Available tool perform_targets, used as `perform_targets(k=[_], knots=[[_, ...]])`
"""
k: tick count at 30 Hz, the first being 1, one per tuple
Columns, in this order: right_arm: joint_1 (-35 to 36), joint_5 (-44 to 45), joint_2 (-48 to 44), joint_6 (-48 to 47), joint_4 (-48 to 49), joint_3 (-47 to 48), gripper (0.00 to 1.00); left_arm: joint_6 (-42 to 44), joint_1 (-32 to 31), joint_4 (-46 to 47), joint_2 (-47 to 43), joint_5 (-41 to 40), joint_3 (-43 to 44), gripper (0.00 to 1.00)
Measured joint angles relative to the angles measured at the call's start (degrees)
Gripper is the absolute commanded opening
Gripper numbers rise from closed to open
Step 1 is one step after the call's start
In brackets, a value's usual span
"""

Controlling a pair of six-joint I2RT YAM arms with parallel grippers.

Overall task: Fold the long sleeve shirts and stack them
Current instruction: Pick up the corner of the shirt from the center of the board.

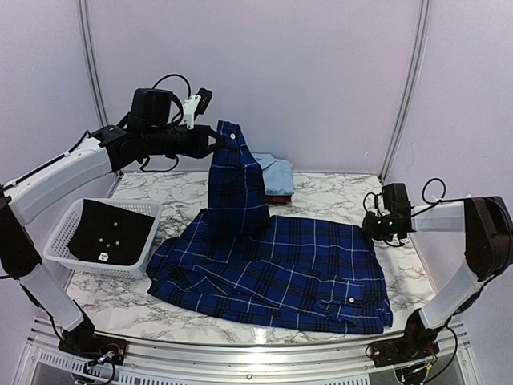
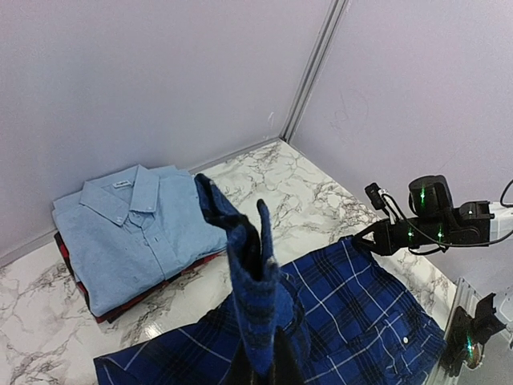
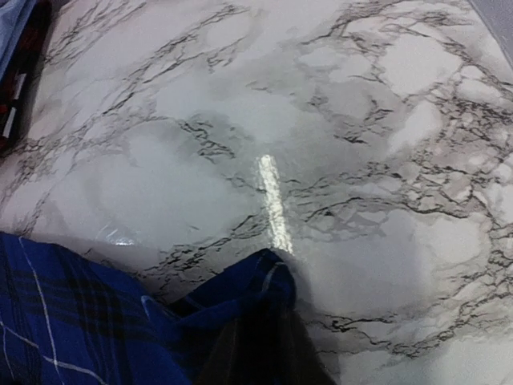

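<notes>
The navy blue plaid shirt (image 1: pixel 272 269) is lying spread out flat in the middle, with one sleeve (image 1: pixel 234 188) hanging high in the air. Behind it, the light blue shirt (image 2: pixel 136 228) is sitting folded on top of the red-and-black plaid shirt (image 2: pixel 108 313).

Nothing is legible; the collar tag (image 2: pixel 121 185) of the light blue shirt (image 2: pixel 140 237) is too small.

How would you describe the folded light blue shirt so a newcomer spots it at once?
At the far edge of the marble table, behind the spread navy plaid shirt, sits a small folded stack. The light blue shirt is its top layer: plain, collar showing, unlike the red-and-black plaid shirt beneath.
</notes>
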Motion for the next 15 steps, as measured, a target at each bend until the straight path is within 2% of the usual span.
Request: perform_targets(k=[1, 6, 15], knots=[[0.02, -0.11, 0.00, 0.04, 0.11, 0.00, 0.00, 0.37, 0.00, -0.37, -0.02, -0.37, 0.70, 0.00], [0.35, -0.35, -1.49, 0.33, -0.79, -0.04, 0.00, 2.25, 0.02, -2.80, -1.20, -2.14, 4.44, 0.00], [6.38, 3.63, -12.66, 1.11, -4.76, -1.95, 0.00, 5.66, 0.15, -7.67, -11.08, 1.46, 5.49, 0.00]])
